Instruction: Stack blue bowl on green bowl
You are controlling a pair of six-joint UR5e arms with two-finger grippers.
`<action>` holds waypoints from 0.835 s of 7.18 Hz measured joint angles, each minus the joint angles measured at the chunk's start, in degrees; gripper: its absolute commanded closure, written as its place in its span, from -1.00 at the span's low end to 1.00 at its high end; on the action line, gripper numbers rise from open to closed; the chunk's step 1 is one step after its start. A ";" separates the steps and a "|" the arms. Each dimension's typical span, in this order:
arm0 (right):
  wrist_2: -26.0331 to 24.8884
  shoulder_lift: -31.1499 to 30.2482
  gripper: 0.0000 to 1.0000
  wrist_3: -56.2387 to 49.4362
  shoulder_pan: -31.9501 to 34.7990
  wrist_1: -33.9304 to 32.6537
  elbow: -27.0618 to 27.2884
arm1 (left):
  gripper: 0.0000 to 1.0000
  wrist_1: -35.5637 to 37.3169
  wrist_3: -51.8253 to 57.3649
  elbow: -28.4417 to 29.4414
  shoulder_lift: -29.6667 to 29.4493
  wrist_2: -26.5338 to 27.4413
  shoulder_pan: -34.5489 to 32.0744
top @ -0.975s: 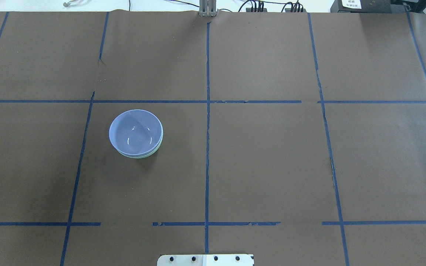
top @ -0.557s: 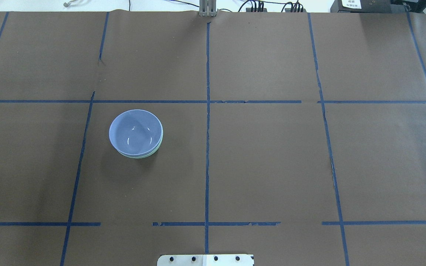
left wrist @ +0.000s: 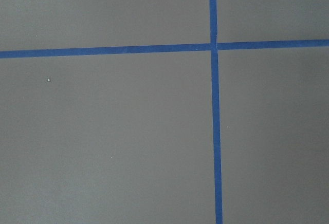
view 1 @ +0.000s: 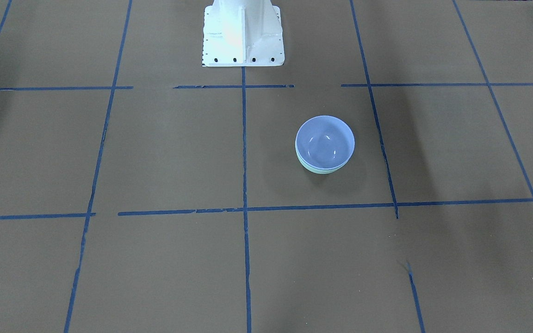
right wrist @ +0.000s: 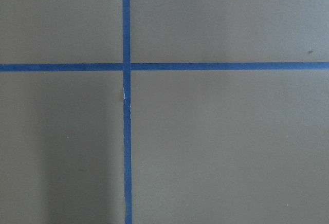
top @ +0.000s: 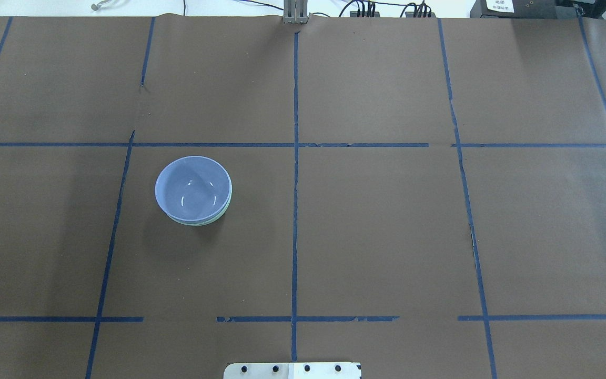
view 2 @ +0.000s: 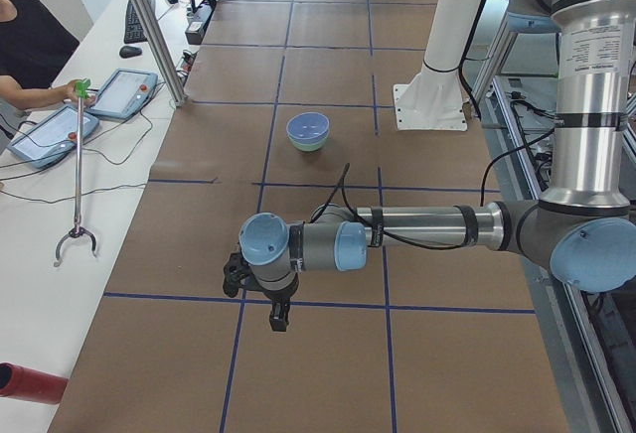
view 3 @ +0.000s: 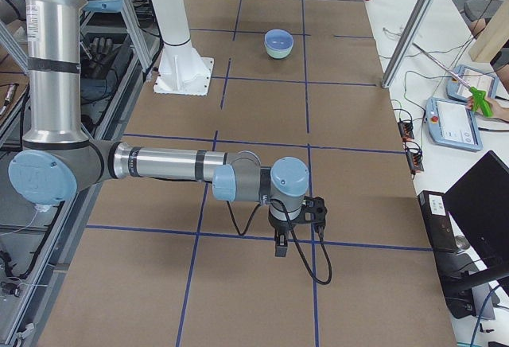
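The blue bowl (top: 192, 188) sits nested inside the green bowl (top: 215, 220), left of the table's middle line; only the green rim shows below it. The stack also shows in the front-facing view, blue (view 1: 325, 141) over green (view 1: 321, 170), and in the side views (view 2: 308, 127) (view 3: 279, 40). My left gripper (view 2: 277, 320) hangs over the table's left end, far from the bowls. My right gripper (view 3: 280, 248) hangs over the right end. I cannot tell whether either is open or shut. Both wrist views show only brown paper and blue tape.
The white stand stands at the table's near edge. Blue tape lines (top: 295, 210) grid the brown paper. On the operators' side are an aluminium post (view 2: 149, 26), tablets (view 2: 45, 137), a grabber stick (view 2: 78, 175) and a laptop (view 3: 485, 204).
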 measured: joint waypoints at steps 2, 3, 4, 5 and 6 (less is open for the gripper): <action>0.00 0.00 -1.00 0.00 0.00 -0.02 0.00 | -1.00 -0.01 0.05 -0.23 0.15 0.08 -0.03; 0.00 0.00 -1.00 0.00 0.00 0.00 0.00 | -1.00 0.01 0.09 -0.39 0.18 0.08 -0.06; 0.02 0.00 -1.00 0.00 0.00 0.01 0.00 | -1.00 -0.03 0.16 -0.40 0.20 0.08 -0.07; 0.04 0.00 -1.00 0.00 0.00 0.02 0.00 | -1.00 -0.06 0.19 -0.43 0.24 0.12 -0.09; 0.04 0.00 -1.00 0.00 0.00 0.02 0.00 | -1.00 -0.06 0.19 -0.48 0.25 0.14 -0.08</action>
